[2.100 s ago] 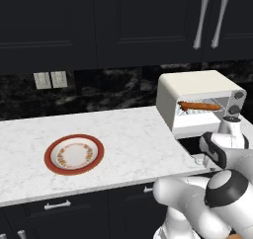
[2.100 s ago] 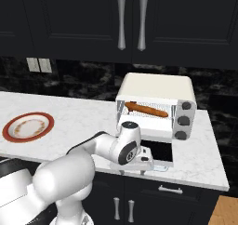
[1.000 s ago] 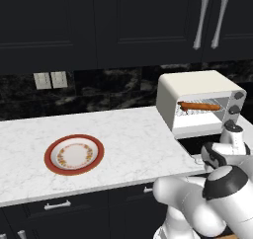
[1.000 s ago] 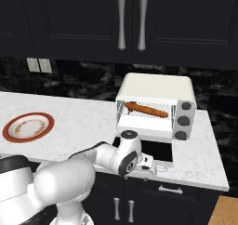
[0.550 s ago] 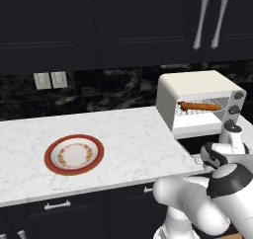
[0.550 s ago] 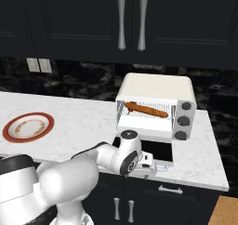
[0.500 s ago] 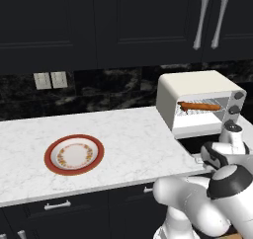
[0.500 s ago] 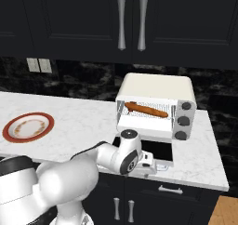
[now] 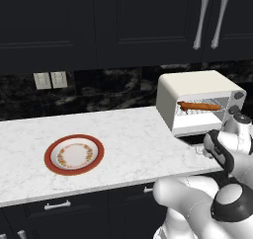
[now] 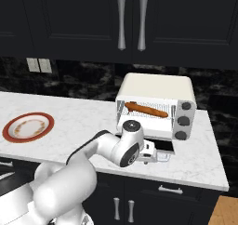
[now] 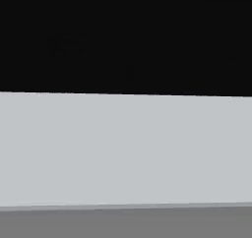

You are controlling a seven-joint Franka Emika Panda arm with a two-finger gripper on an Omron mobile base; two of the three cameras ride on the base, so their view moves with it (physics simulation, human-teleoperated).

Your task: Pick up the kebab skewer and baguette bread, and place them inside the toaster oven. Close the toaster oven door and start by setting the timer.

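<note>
Arm pose: the white arm is folded low in front of the toaster oven (image 10: 155, 103), forearm reaching forward over the front edge of the marble surface (image 9: 123, 144). In the right base view the wrist sits just below the oven's open mouth, and the hand points sideways toward the knob side, level with the toaster oven door (image 10: 160, 146), which hangs down and open. The gripper (image 10: 160, 156) is at the door's front edge; contact cannot be confirmed. Jaws: their spread cannot be told, since the fingers are too small in the base views and the hand view gives a pale flat band under a black band, with no fingertips.

Task items: the baguette bread (image 10: 146, 110) lies on the wire rack inside the oven, above and just beyond the jaws. Long axis runs across the oven's width, roughly parallel to the front opening, slightly slanted in the right base view, with the end nearer the knobs lower. In the left base view the same loaf (image 9: 200, 106) reads near level. The kebab skewer cannot be made out; it may be hidden behind the loaf.

Other: three round knobs (image 10: 185, 113) on the oven's front, on the side the hand points to. An orange-rimmed plate (image 9: 74, 154) sits on the surface well away from the jaws, on the side opposite the knobs.
</note>
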